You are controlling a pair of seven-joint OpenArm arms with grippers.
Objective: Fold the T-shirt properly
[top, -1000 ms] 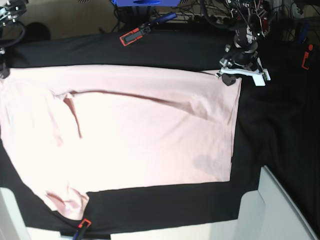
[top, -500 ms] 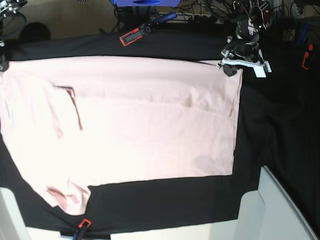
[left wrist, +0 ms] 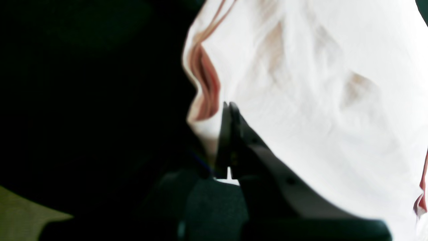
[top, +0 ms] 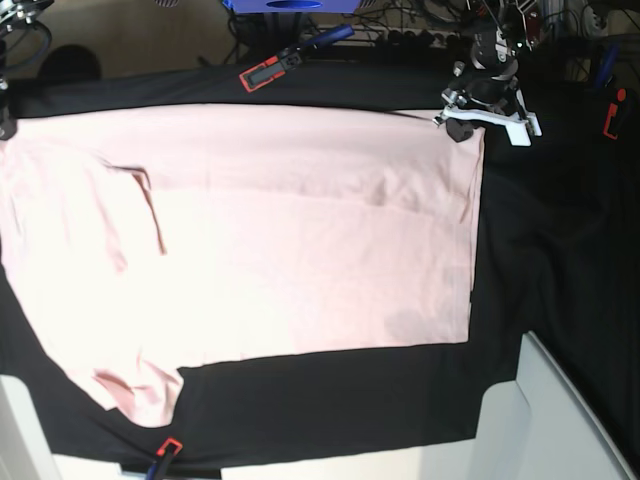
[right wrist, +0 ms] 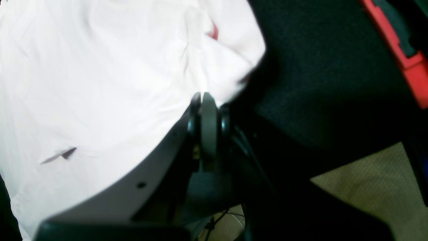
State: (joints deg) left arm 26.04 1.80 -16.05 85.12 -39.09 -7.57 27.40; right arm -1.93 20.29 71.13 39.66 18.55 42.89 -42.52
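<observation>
The pale pink T-shirt (top: pixel 280 240) lies spread plain side up over the black table cloth (top: pixel 540 250), one sleeve at the front left. My left gripper (top: pixel 460 128) is at its far right corner. In the left wrist view this gripper (left wrist: pixel 229 110) is shut, pinching the hem of the T-shirt (left wrist: pixel 317 100). In the right wrist view my right gripper (right wrist: pixel 204 97) is shut on the far left corner of the T-shirt (right wrist: pixel 100 83). In the base view that gripper sits at the left frame edge, mostly cut off.
Red-and-black clamps hold the cloth at the back (top: pixel 265 72), the right (top: pixel 613 112) and the front left (top: pixel 165 450). A blue box (top: pixel 290 5) and cables line the back edge. White panels (top: pixel 560 420) stand at the front right.
Both grippers have drawn the shirt's far edge toward the back of the table. The long diagonal crease across the upper part has flattened out.
</observation>
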